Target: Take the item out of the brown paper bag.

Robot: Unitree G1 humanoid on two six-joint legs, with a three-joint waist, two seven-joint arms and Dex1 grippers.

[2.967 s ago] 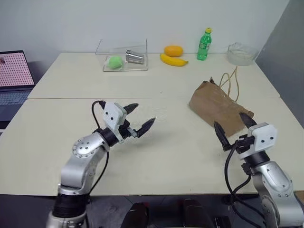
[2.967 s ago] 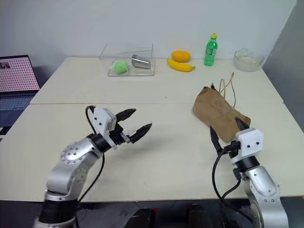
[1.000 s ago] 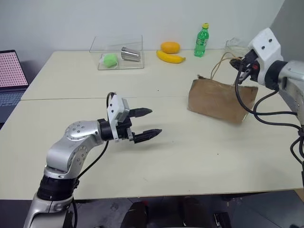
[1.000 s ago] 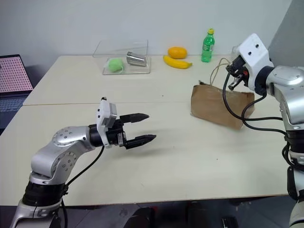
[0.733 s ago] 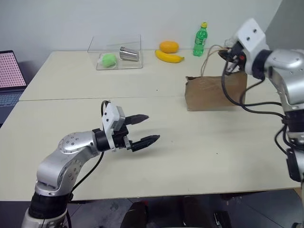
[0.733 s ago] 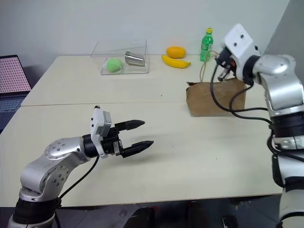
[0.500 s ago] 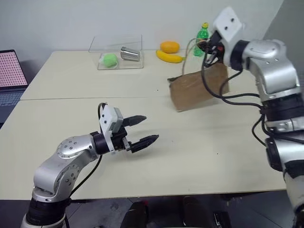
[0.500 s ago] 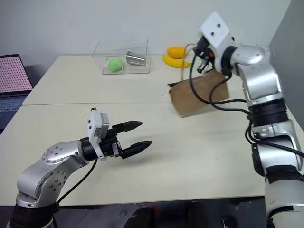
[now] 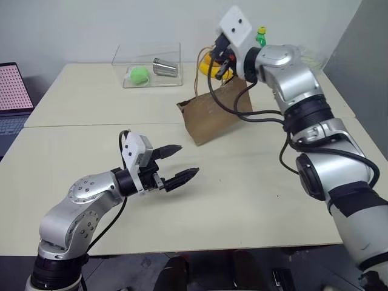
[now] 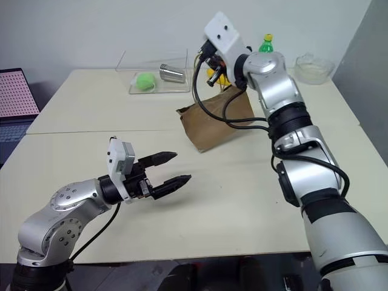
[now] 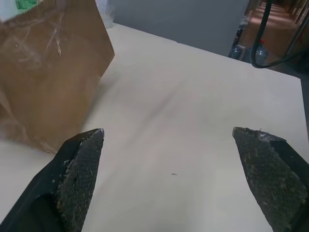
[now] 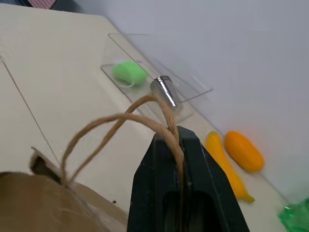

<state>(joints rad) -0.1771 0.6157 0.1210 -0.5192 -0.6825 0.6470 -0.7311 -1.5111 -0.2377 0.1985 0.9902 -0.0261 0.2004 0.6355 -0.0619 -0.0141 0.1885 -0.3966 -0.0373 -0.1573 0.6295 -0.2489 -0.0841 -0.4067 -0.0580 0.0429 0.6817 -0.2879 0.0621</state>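
Note:
The brown paper bag (image 9: 215,115) hangs tilted over the middle of the table. Its two beige cord handles (image 12: 120,121) are pinched in my right gripper (image 9: 219,65), which is shut on them above the bag's top edge. The bag's lower left corner is at or just above the tabletop; I cannot tell which. Whatever item is inside the bag is hidden. My left gripper (image 9: 187,160) is open and holds nothing. It sits level over the near table, pointing toward the bag, a short way in front of it. The left wrist view shows the bag (image 11: 48,72) beyond its spread fingers (image 11: 79,169).
A clear tray (image 9: 148,66) at the back holds a green ball (image 9: 137,74) and a metal cup (image 9: 165,66). A banana (image 12: 224,162), an orange fruit (image 12: 244,152) and a green bottle (image 9: 261,35) stand behind the bag. A clear bowl (image 10: 314,66) is back right, a laptop (image 9: 12,91) far left.
My right gripper has carried the bag by its handles leftward from the table's right side to the middle, and the bag now tilts. The left gripper has hardly moved.

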